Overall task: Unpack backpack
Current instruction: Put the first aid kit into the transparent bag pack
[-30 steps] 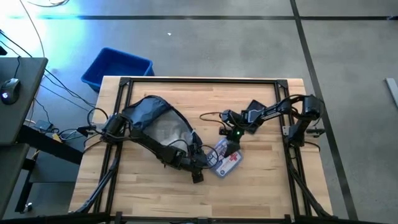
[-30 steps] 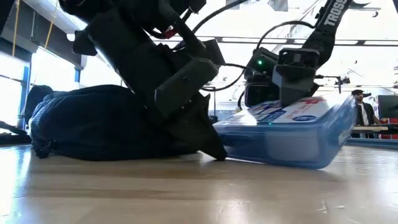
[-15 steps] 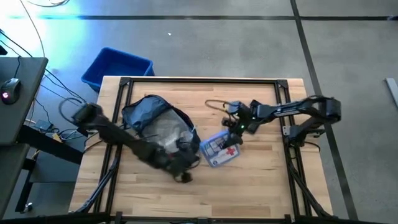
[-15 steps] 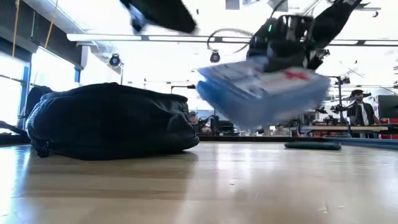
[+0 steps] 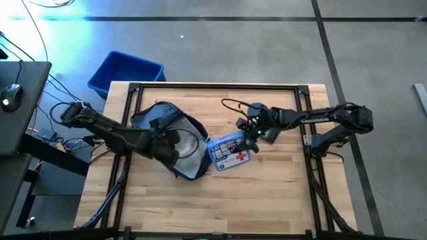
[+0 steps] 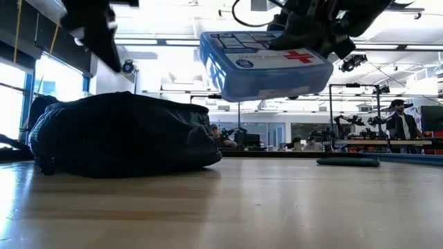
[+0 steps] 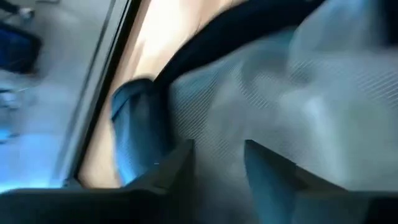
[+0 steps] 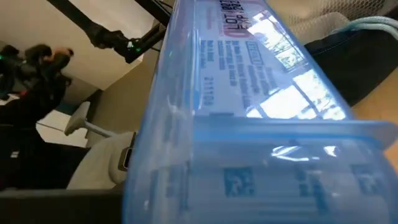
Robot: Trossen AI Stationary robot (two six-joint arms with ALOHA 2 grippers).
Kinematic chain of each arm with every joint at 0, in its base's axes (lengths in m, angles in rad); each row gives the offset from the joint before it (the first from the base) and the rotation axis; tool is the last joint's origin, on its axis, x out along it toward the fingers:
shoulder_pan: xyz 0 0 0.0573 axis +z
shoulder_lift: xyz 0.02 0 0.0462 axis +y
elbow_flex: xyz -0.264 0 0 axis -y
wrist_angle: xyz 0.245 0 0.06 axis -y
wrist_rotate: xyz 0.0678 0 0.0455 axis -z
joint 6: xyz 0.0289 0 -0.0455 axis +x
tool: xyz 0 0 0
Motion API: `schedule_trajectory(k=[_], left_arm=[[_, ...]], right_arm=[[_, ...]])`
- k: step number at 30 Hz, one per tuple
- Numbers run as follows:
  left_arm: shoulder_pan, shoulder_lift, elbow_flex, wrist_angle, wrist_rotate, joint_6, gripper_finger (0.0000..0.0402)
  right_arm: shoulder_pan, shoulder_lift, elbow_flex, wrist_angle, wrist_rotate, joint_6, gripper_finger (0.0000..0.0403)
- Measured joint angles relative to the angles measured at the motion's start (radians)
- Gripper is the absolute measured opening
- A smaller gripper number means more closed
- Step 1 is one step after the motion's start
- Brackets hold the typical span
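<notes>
— Jaws first: what does each arm have?

— The right jaws (image 5: 252,133) are clamped on the first-aid kit (image 5: 230,151), a blue plastic box with a red cross, carried in the air with its label side up. In the low view the kit (image 6: 263,63) hangs clear above the counter (image 6: 221,207), tilted a little, just beside the backpack (image 6: 121,135).

— And the arm's pose?

— The right arm reaches in from the counter's right edge, stretched nearly level, wrist turned toward the backpack (image 5: 170,137).

— The left?

— The left jaws (image 5: 167,140) stand apart, empty, over the backpack's open mouth. The left wrist view shows both fingers (image 7: 171,171) parted, with pale mesh lining beyond them. That arm comes in high from the counter's left edge, elbow out past the rim.

— Where does the backpack lie?

— Flat on the counter's left half, a dark navy mound resting on the wood, directly under the left jaws and just left of the kit. A blue bin (image 5: 123,72) sits on the floor behind the backpack, off the counter.
</notes>
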Motion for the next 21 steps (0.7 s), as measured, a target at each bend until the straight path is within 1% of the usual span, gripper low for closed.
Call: schedule_trajectory(k=[2,4,6,8,11,15,16,17,18,19,21], left_arm=[[0.047,0.008,-0.031,-0.011,0.002,0.030,0.0160],[0.092,0.013,-0.062,-0.004,0.031,0.062,0.0182],[0.128,0.020,-0.095,-0.002,0.066,0.082,0.0199],[0.154,0.019,-0.129,-0.002,0.071,0.080,0.0212],[0.190,0.019,-0.185,0.008,0.071,0.073,0.0224],[0.228,0.019,-0.265,0.017,0.071,0.073,0.0224],[0.236,0.019,-0.280,0.021,0.072,0.073,0.0215],[0.242,0.019,-0.292,0.022,0.075,0.073,0.0198],[0.246,0.019,-0.300,0.022,0.076,0.073,0.0172],[0.247,0.019,-0.305,0.024,0.070,0.073,0.0135],[0.246,0.019,-0.306,0.024,0.049,0.065,0.0049]], right_arm=[[0.011,0.006,0.001,0.012,-0.004,-0.010,0.0132],[0.022,0.013,0.000,0.004,-0.008,-0.012,0.0132],[0.032,0.016,0.000,0.002,-0.007,-0.020,0.0132],[0.041,0.016,0.000,0.004,-0.008,-0.036,0.0132],[0.052,0.016,0.000,0.003,-0.007,-0.047,0.0132],[0.060,0.016,0.000,0.006,-0.008,-0.054,0.0132],[0.061,0.016,0.000,0.012,-0.008,-0.043,0.0132],[0.061,0.016,0.000,0.023,-0.009,-0.034,0.0132],[0.061,0.015,0.000,0.037,-0.008,-0.029,0.0132],[0.060,0.015,0.000,0.050,-0.008,-0.022,0.0132],[0.060,0.015,0.000,0.082,-0.008,0.005,0.0132]])
